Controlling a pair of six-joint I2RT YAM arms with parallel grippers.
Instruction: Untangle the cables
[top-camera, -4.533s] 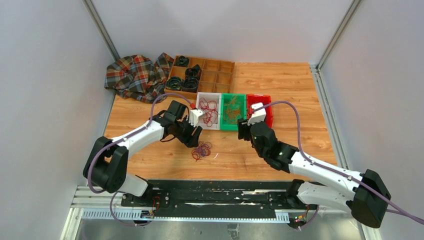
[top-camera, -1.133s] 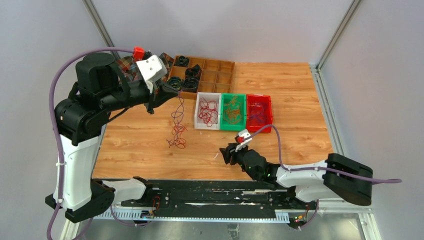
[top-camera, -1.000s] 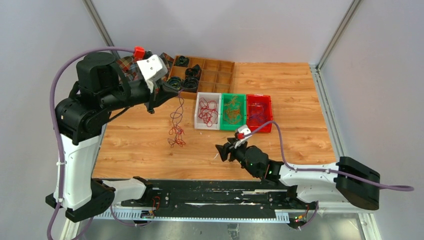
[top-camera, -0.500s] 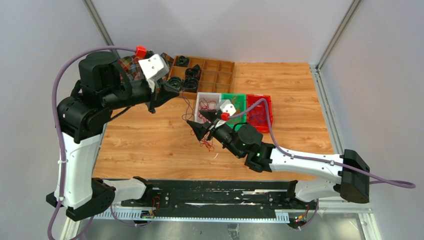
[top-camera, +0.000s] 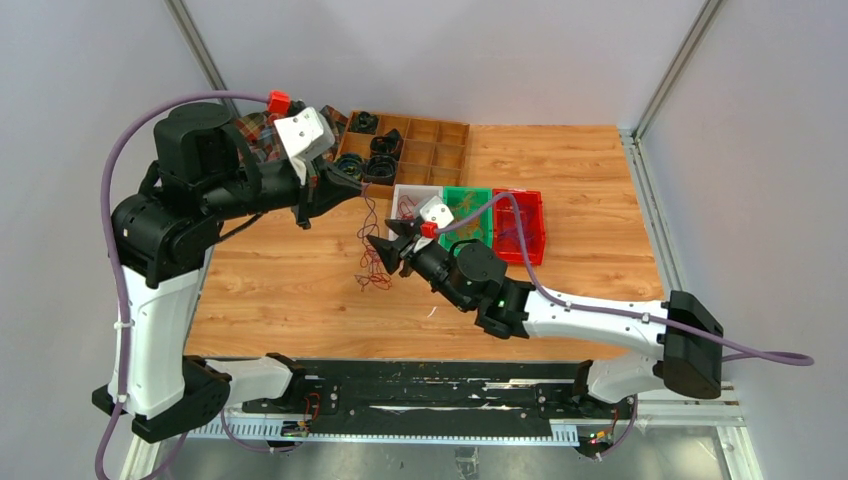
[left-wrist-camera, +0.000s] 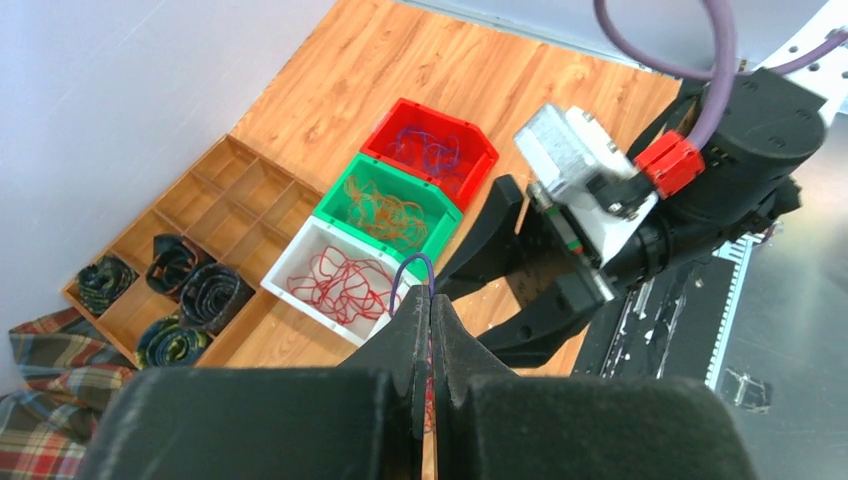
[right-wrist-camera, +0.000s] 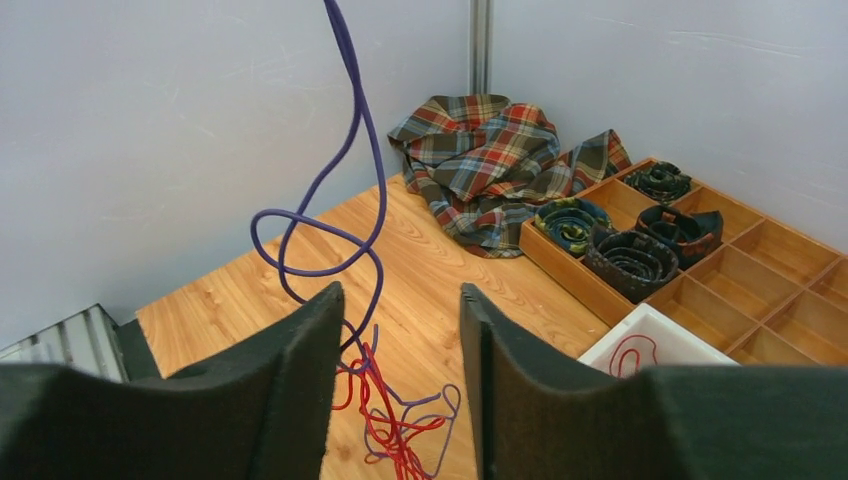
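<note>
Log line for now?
left end effector: shut on purple cable, aloft | right end effector: open beside purple cable | red cable: tangled below

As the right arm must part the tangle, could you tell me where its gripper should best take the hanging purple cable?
Take the purple cable on its straight vertical run, above the loop and the red cable snarl. Come in level, the right gripper open astride it: the strand hangs from the shut left gripper, so it should stay put.

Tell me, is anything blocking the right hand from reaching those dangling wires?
Nothing visible does. The right hand, fingers apart, is right at the dangling cables, which the left hand holds up pinched. Only air lies between them.
</note>
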